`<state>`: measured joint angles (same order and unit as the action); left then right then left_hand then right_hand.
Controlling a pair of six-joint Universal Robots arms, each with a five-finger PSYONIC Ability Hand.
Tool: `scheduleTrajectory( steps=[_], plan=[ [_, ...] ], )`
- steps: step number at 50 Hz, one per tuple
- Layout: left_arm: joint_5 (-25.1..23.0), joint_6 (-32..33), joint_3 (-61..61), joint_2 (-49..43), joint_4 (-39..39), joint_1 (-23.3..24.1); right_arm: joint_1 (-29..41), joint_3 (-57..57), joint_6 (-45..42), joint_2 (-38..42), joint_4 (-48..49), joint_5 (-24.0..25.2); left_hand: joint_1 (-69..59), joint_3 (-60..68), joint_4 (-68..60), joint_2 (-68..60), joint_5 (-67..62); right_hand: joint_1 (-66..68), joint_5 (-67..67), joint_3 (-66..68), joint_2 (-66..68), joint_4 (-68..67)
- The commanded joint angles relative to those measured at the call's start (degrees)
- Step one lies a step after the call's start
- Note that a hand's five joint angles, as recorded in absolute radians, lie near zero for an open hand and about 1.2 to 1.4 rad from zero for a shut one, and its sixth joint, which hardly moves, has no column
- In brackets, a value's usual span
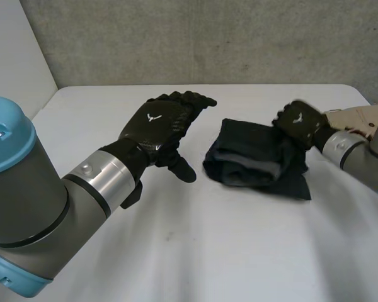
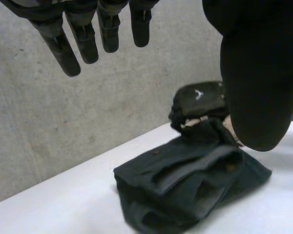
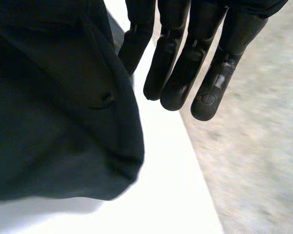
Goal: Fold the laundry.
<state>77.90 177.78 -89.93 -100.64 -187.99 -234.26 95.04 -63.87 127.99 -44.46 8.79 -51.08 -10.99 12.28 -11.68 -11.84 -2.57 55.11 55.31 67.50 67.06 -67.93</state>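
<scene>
A dark, roughly folded garment (image 1: pixel 255 160) lies bunched on the white table (image 1: pixel 195 251), right of the middle. My left hand (image 1: pixel 157 126) hovers open to the garment's left, fingers straight and thumb spread, touching nothing. In the left wrist view its fingers (image 2: pixel 83 34) hang above the garment (image 2: pixel 185 185). My right hand (image 1: pixel 299 123) rests at the garment's far right edge, and the left wrist view shows it (image 2: pixel 198 100) behind the bundle. In its own view the right hand's fingers (image 3: pixel 185 63) are straight, close beside the dark cloth (image 3: pixel 53 122).
A beige item (image 1: pixel 359 119) lies at the table's right edge behind my right forearm. A grey concrete wall (image 1: pixel 208 38) runs along the table's far side. Bare table spreads in front of the garment.
</scene>
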Motion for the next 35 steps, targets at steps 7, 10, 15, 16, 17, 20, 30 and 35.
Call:
scheduleTrajectory(
  steps=[7, 10, 15, 16, 17, 20, 30, 35],
  plan=[
    [0.06, -0.06, -0.07, 0.0, -0.01, -0.23, -5.65, 14.03, 7.36, -0.97, 1.05, -5.88, 0.6, -1.9, 1.3, 1.46, 2.19, 24.89, 14.69, 12.5, 12.94, -12.07],
    [0.06, -0.06, -0.07, 0.0, -0.01, -0.23, -7.76, 14.48, 8.85, -1.68, 0.62, -5.26, 0.6, -1.9, 1.3, 1.46, 2.19, 24.89, 14.69, 12.5, 12.94, -12.07],
    [0.06, -0.06, -0.16, 0.0, -0.01, -0.23, -9.25, 13.51, 9.56, -1.68, -0.18, -2.81, 0.6, -1.9, 1.3, 1.46, 2.19, 24.89, 14.69, 12.5, 12.94, -12.07],
    [0.06, -0.06, -0.07, 0.0, -0.01, -0.23, -9.34, 12.73, 9.47, -1.5, -1.05, -1.58, 0.6, -1.9, 1.3, 1.46, 2.19, 24.89, 14.69, 12.5, 12.94, -12.07],
    [0.06, -0.06, -0.16, 0.0, -0.01, -0.23, -9.34, 12.2, 9.3, -1.42, -1.84, -0.87, 0.6, -1.9, 1.3, 1.46, 2.19, 14.79, 4.59, 2.4, 2.84, -1.98],
    [0.06, -0.06, -0.16, -0.08, -0.01, -0.15, -9.52, 10.44, 8.68, -0.89, -4.65, 1.94, 0.6, -1.9, 1.3, 1.46, 2.19, -37.55, -47.75, -49.94, -49.5, 50.36],
    [0.06, -0.06, -0.95, 0.0, -0.18, -0.15, -10.49, 10.96, 14.36, 1.13, -21.06, 2.22, 0.6, -1.9, 1.3, 1.46, 2.19, -41.33, -51.53, -53.72, -53.28, 54.14],
    [0.06, -0.06, -1.04, -0.09, -0.54, 0.03, -10.31, 9.03, 28.25, 0.52, -25.93, -4.63, 0.6, -1.9, 1.3, 1.46, 2.19, -40.82, -51.02, -53.21, -52.78, 53.64]
  ],
)
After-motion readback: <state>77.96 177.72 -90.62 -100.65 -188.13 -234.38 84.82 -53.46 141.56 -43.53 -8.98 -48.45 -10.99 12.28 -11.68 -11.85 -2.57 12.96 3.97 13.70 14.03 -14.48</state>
